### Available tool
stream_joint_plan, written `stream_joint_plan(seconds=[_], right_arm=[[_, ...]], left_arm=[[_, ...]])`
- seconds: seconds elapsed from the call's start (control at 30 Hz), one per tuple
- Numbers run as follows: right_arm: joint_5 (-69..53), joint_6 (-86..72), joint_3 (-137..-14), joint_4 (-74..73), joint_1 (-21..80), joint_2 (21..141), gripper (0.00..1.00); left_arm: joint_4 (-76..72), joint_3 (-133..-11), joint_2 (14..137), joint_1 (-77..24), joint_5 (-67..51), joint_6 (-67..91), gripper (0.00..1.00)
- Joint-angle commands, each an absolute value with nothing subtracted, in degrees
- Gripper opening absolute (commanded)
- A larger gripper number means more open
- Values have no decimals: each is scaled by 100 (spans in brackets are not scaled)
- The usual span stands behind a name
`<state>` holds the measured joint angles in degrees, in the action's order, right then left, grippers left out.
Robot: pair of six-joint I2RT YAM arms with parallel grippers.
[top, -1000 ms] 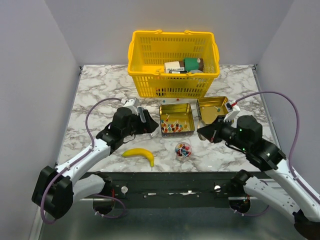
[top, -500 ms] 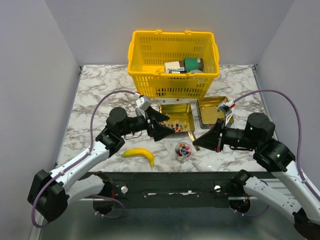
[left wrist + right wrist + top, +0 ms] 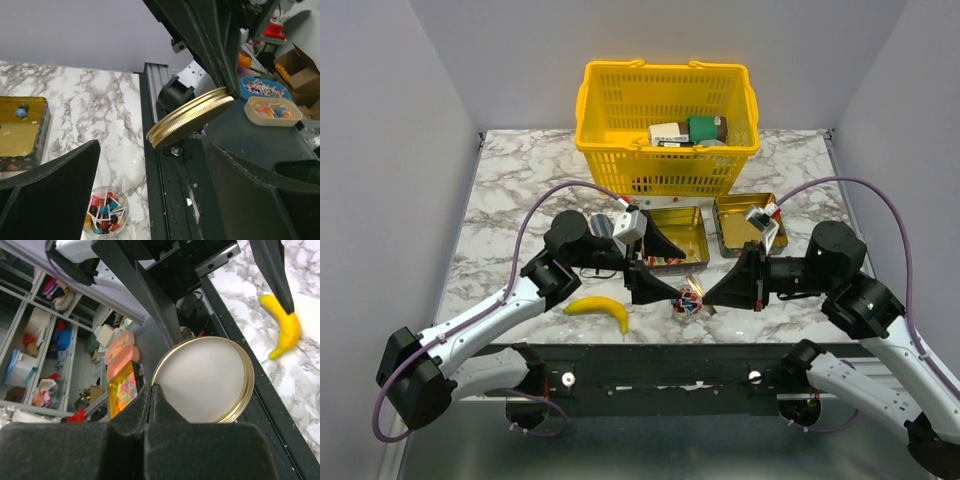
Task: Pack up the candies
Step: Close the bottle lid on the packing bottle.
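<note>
The candies, small lollipops in many colours, fill a small clear jar (image 3: 687, 300) near the table's front edge; the jar also shows in the left wrist view (image 3: 104, 217). More candies (image 3: 670, 260) lie in an open gold tin (image 3: 675, 222). My left gripper (image 3: 670, 268) is open and empty, just left of the jar and above the tin's near edge. My right gripper (image 3: 715, 293) is shut on the rim of a round gold lid (image 3: 205, 380), held tilted just right of the jar. The lid also shows in the left wrist view (image 3: 190, 117).
A yellow banana (image 3: 602, 310) lies left of the jar. A second gold tin part (image 3: 745, 220) sits right of the open tin. A yellow basket (image 3: 620, 150) holding boxes stands at the back. The black front rail (image 3: 650, 365) runs along the near edge.
Both arms have closed in on the jar. My open left gripper swung right and nearer; my right gripper carried the lid nearer to the jar's side.
</note>
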<state>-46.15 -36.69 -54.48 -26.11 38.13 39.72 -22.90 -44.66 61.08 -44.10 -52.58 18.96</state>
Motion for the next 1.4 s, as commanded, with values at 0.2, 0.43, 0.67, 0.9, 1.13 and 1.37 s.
stream_joint_plan(seconds=[0.2, 0.43, 0.67, 0.9, 1.13, 1.37], right_arm=[[-5528, -4332, -5283, -1504, 3779, 4473, 1], [-5695, -4570, -5142, -1151, 3788, 4597, 1], [-5240, -4640, -4878, -1160, 3779, 4509, 23], [-4843, -4948, -4123, -915, 3779, 4412, 45], [-3728, -4861, -3701, -1062, 3779, 3973, 70], [-1762, -4597, -3577, -2012, 3779, 3631, 76]], left_arm=[[-2065, -4808, 6372, -4685, -5888, 1433, 95], [-2109, -4790, 6434, -4693, -5976, 1476, 67], [-2258, -4597, 6442, -4693, -5731, 1722, 20], [-2917, -4237, 6513, -4693, -5458, 2337, 6], [-3094, -4043, 6592, -4685, -5064, 2891, 3], [-2550, -3797, 6469, -4693, -4062, 3471, 8]])
